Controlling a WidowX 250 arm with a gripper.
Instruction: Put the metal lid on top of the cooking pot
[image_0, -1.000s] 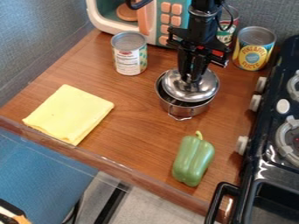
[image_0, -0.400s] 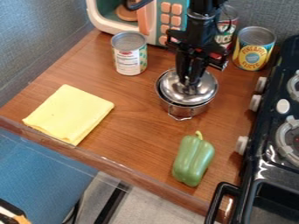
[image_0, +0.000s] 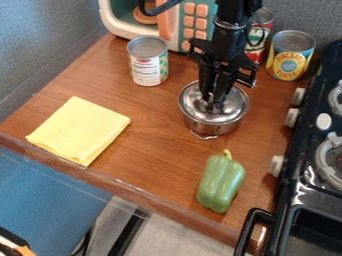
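One metal lid (image_0: 233, 106) covers the pot (image_0: 210, 128), the hand (image_0: 213, 102) at its middle; how open or gripping, I cannot tell.

Microwave (image_0: 107, 19), stove (image_0: 304, 185) & arm (image_0: 234, 12) cut off @ edges; red can (image_0: 256, 52), pot (image_0: 210, 128) pt. hidden.

- Illumination: bright, diffuse, mostly even across the surface (image_0: 150, 145).
- Shadows: soft-edged, low contrast.
- Glare: specular highlights on the metal lid (image_0: 232, 107); smaller reflections on the glossy black stove (image_0: 304, 187) and green pepper (image_0: 222, 182).
- Dark areas: gripper (image_0: 213, 101) detail partly lost.
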